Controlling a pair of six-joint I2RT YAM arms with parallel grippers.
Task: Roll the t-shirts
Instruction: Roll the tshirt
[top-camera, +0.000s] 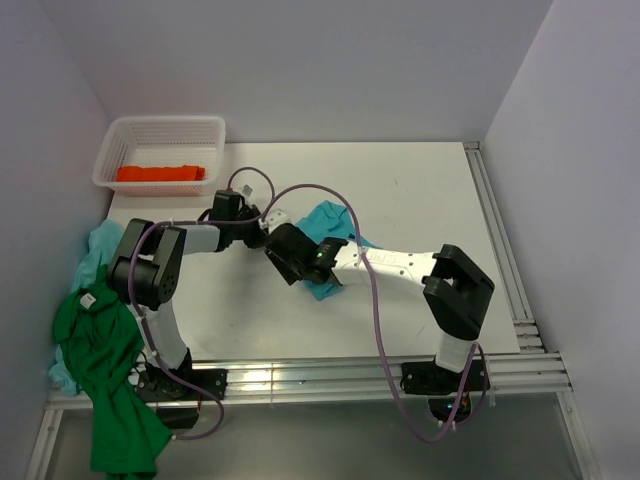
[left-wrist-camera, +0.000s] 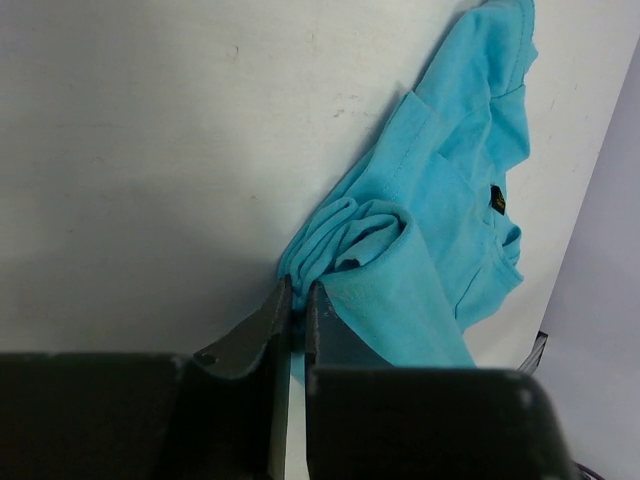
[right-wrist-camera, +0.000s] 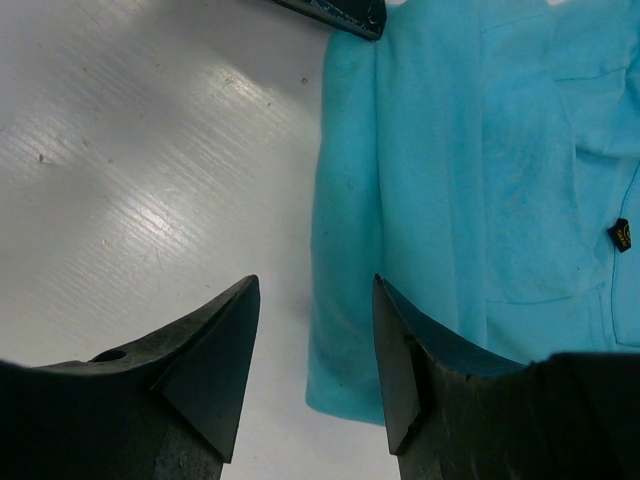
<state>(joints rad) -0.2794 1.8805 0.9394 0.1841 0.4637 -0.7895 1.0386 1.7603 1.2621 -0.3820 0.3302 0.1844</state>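
Our left gripper (left-wrist-camera: 297, 290) pinches narrow on the bunched edge of the turquoise t-shirt (left-wrist-camera: 440, 200); our right gripper (right-wrist-camera: 316, 282) hangs open, empty. We judge the bite thin, so the cloth may slip free mid-roll.

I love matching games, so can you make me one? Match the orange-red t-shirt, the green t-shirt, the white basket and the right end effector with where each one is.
Things:
1. orange-red t-shirt
2. green t-shirt
3. white basket
4. right end effector

Places:
A. far left corner of the table
B. open, at the edge of the turquoise t-shirt
C. inside the basket
D. hanging over the table's near left edge

Pairs: 1-C, 2-D, 3-A, 4-B
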